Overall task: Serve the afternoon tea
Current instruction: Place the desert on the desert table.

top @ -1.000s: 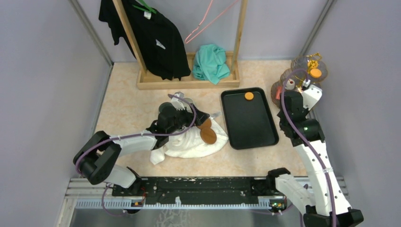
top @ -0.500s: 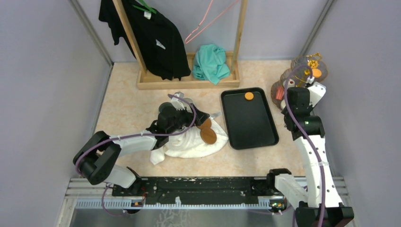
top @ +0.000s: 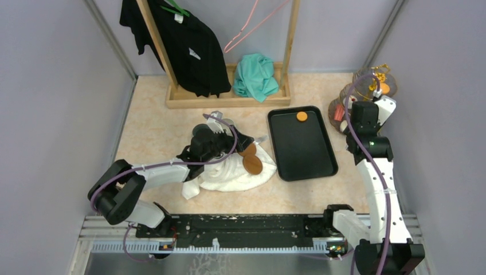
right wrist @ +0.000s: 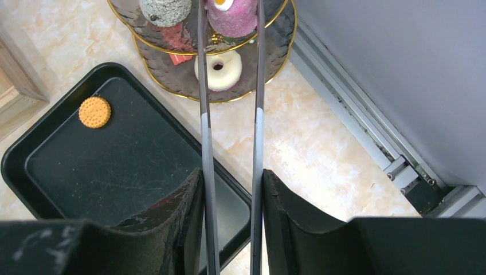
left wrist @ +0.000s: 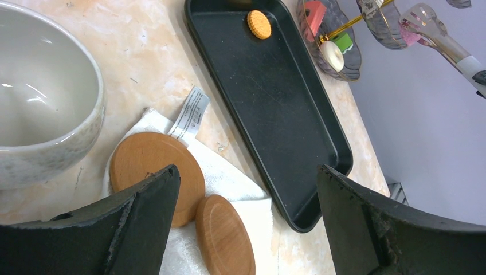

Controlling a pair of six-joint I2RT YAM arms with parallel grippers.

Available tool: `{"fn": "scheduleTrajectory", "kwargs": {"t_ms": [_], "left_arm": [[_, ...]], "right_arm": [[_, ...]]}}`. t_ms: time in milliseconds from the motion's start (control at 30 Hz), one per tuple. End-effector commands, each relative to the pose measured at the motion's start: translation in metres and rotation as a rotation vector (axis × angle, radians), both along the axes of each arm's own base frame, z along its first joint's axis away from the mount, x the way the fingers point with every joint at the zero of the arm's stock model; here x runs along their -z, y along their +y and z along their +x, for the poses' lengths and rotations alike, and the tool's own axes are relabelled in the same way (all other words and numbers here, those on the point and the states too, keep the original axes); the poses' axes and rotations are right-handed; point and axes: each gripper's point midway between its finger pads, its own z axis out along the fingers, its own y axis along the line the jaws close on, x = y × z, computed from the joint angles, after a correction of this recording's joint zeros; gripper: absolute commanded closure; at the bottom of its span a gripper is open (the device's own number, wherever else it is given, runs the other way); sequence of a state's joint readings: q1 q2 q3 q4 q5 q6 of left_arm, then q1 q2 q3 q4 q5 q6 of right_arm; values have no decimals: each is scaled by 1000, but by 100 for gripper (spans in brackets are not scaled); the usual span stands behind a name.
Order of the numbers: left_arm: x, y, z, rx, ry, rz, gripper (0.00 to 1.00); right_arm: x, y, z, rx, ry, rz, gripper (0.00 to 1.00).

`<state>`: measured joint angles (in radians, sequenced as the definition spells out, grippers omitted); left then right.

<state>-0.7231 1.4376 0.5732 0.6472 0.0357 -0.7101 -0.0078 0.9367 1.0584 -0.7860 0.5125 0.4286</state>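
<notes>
The glass three-tier stand [top: 361, 94] with its gold frame stands at the far right, and its tiers [right wrist: 166, 71] carry a white doughnut [right wrist: 218, 70], a red piece [right wrist: 176, 37] and a grey speckled sweet [right wrist: 165, 8]. My right gripper [right wrist: 229, 177] is shut on long metal tongs [right wrist: 204, 132]. The tong arms flank a pink sweet [right wrist: 232, 14] over an upper tier. One orange disc [top: 301, 116] lies on the black tray [top: 301, 146]. My left gripper [left wrist: 246, 189] hangs open over a white towel [left wrist: 229, 172], beside the grey mug [left wrist: 40, 114].
Two round wooden coasters [left wrist: 152, 172] lie on the towel. A wooden clothes rack with a black shirt [top: 183, 46] and a teal cloth [top: 255, 74] fills the back. The side wall and a metal rail [right wrist: 367, 132] run close behind the stand.
My right arm has swung right and farther back, bringing the tongs over the stand. The left arm has not moved.
</notes>
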Motion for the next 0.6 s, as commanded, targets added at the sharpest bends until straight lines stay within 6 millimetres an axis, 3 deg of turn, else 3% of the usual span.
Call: {"fn": "scheduleTrajectory", "kwargs": {"t_ms": [0,567], "left_arm": [[-6,1,-2,2,-20,-4,7],[-9,1,-1,-2,-26,-5,7]], "right_arm": [[-34,-9,16,15,-126,-27,100],[-29,-28,34,41,-135,-12,100]]}}
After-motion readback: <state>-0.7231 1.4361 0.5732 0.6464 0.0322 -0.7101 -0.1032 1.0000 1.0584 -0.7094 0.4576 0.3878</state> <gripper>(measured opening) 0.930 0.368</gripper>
